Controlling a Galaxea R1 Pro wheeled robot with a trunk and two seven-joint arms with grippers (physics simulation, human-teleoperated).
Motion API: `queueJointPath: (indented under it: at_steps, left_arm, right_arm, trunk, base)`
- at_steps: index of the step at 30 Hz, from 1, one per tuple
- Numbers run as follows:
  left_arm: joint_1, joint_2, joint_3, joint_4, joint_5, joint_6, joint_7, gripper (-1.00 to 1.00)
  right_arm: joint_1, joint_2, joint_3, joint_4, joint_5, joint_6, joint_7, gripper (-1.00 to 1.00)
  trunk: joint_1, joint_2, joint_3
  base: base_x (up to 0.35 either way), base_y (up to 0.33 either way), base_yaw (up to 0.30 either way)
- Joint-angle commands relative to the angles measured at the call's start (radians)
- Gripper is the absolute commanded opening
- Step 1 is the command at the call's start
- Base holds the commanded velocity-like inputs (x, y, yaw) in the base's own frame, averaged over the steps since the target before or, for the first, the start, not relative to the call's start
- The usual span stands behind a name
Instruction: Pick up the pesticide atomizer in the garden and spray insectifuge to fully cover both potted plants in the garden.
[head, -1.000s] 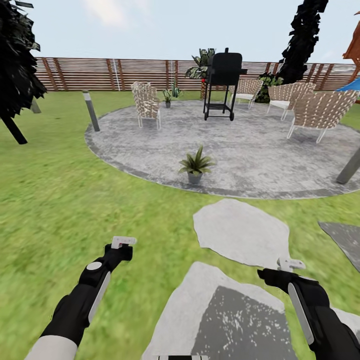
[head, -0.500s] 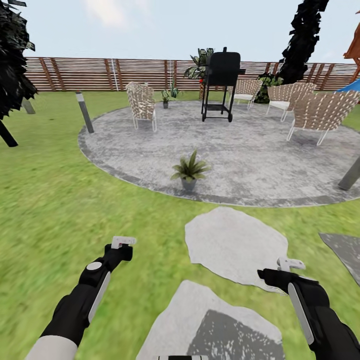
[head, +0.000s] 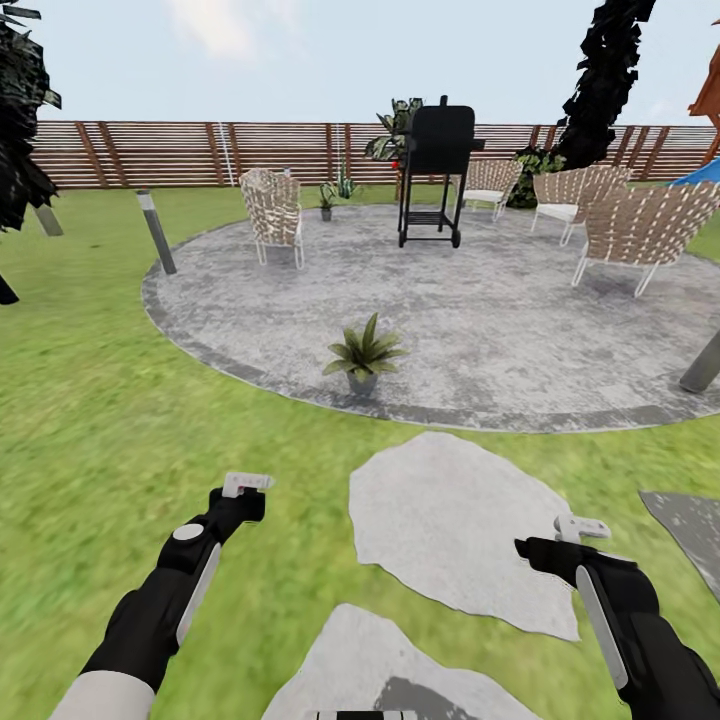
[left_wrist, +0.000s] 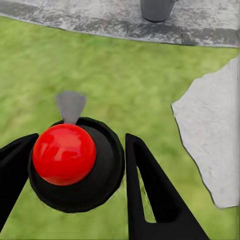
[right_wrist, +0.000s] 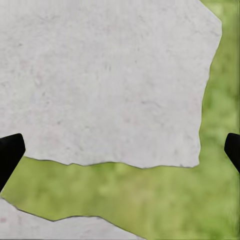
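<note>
In the left wrist view my left gripper (left_wrist: 80, 140) is shut around the pesticide atomizer (left_wrist: 107, 175), seen from above as a dark round body with a red ball and a grey nozzle. In the head view that gripper (head: 245, 487) hangs over the lawn and hides the bottle. My right gripper (head: 580, 527) hovers open and empty over a stepping stone (right_wrist: 110, 75), its fingers wide apart. One potted plant (head: 363, 352) stands in a grey pot (left_wrist: 157, 9) at the near edge of the round patio (head: 500, 320). A second small potted plant (head: 326, 195) sits far back by the fence.
Grey stepping stones (head: 450, 520) lie in the lawn ahead. On the patio stand a black grill (head: 432, 170) and several woven chairs (head: 272, 212). A grey bollard lamp (head: 157, 230) stands at the patio's left rim, another post (head: 702, 362) at the right. A wooden slat fence (head: 200, 152) closes the back.
The whole view has shifted: the patio and near plant sit lower and further left, and the stepping stones have slid down. Both arms keep their pose.
</note>
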Motion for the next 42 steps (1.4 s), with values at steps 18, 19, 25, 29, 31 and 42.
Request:
queueJointPath:
  at_steps: [18, 19, 25, 29, 31, 42]
  left_arm:
    - [0.000, 0.001, -0.001, -0.002, -0.004, 0.006, -0.003, -1.00]
    - [0.000, 0.001, -0.001, -0.002, -0.004, 0.006, -0.003, -1.00]
    - [0.000, 0.000, -0.001, -0.002, -0.004, 0.006, -0.003, -1.00]
    - [0.000, 0.000, -0.001, -0.002, -0.004, 0.006, -0.003, -1.00]
    - [0.000, 0.000, -0.001, -0.002, -0.004, 0.006, -0.003, -1.00]
    - [0.000, 0.000, -0.001, -0.002, -0.004, 0.006, -0.003, -1.00]
  right_arm:
    - [0.000, 0.000, -0.001, -0.001, -0.006, 0.004, 0.000, 1.00]
    - [0.000, 0.000, -0.001, -0.001, -0.006, 0.003, 0.000, 1.00]
    - [0.000, 0.000, -0.001, -0.001, 0.001, 0.002, -0.001, 1.00]
    - [0.000, 0.000, -0.001, -0.001, 0.002, 0.002, 0.000, 1.00]
    - [0.000, 0.000, -0.001, -0.001, 0.001, 0.002, 0.000, 1.00]
    - [0.000, 0.000, -0.002, -0.001, -0.001, 0.002, 0.000, 1.00]
  trunk:
    - [0.000, 0.000, -0.001]
    - [0.000, 0.000, -0.001]
    - [0.000, 0.000, -0.001]
    - [0.000, 0.000, -0.001]
    - [0.000, 0.000, -0.001]
    - [0.000, 0.000, -0.001]
  base:
    - [0.281, -0.227, 0.000]
    - [0.277, -0.227, 0.000]
    - [0.277, -0.227, 0.000]
    - [0.276, -0.227, 0.000]
    - [0.276, -0.227, 0.000]
    - [0.275, -0.227, 0.000]
